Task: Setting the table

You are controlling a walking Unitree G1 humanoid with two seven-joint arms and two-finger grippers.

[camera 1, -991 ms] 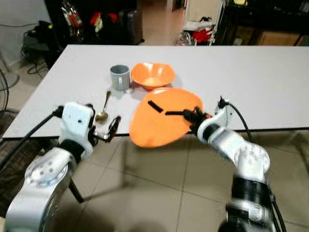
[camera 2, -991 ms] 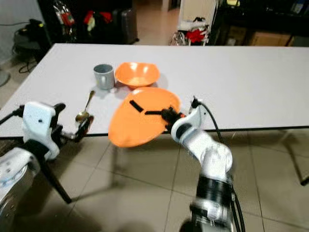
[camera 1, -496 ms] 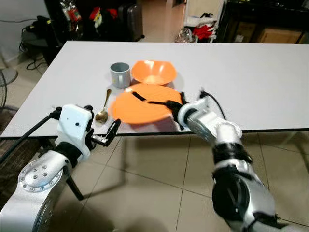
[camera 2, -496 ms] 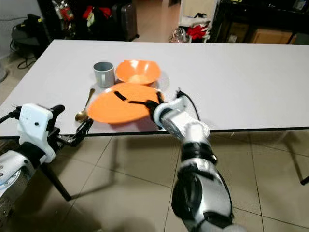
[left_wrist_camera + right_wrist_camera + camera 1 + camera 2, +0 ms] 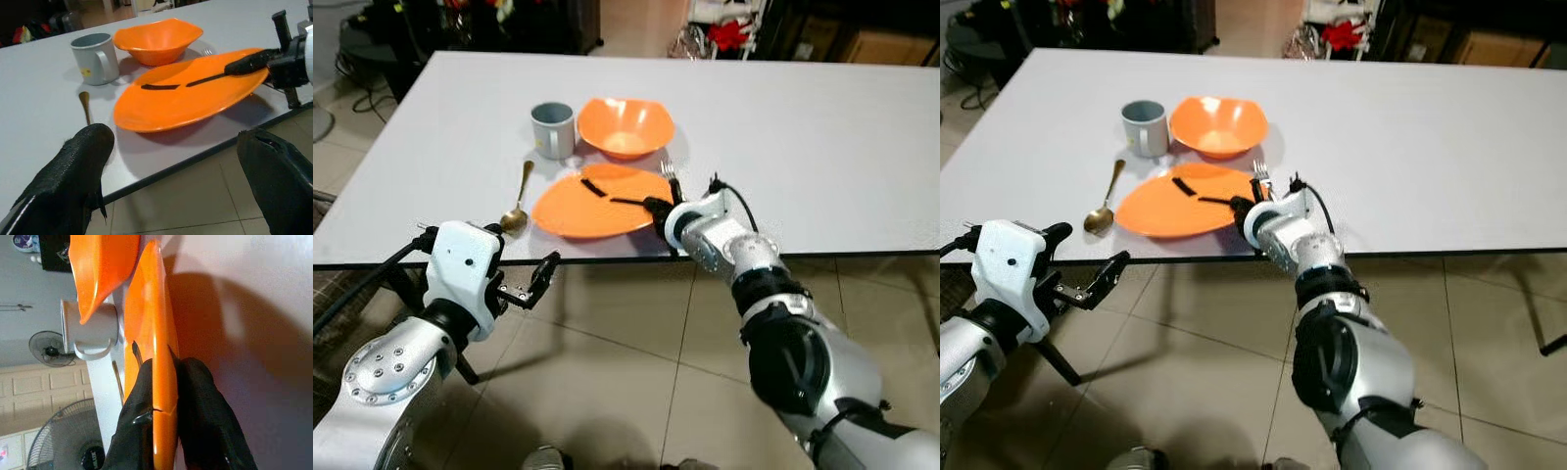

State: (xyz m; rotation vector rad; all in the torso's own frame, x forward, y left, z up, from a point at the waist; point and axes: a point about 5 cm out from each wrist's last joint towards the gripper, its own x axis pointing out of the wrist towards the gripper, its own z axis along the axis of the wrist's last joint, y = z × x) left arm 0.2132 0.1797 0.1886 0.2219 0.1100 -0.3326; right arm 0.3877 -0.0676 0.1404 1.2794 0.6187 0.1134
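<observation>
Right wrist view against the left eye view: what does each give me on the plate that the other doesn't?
The right wrist view alone shows the plate edge-on, pinched at its rim between two black fingers. The left eye view alone shows the layout: fork beside the plate, gold spoon on its other side, and the left tool off the table edge. Both show the plate held by the right tool, with bowl and grey mug behind.

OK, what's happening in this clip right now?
The robot is setting a white table. Its right gripper is shut on the rim of an orange plate, holding it low over the table's near edge, between a gold spoon and a fork. A grey mug and an orange bowl sit just behind. The left gripper hangs open out past the table edge.
</observation>
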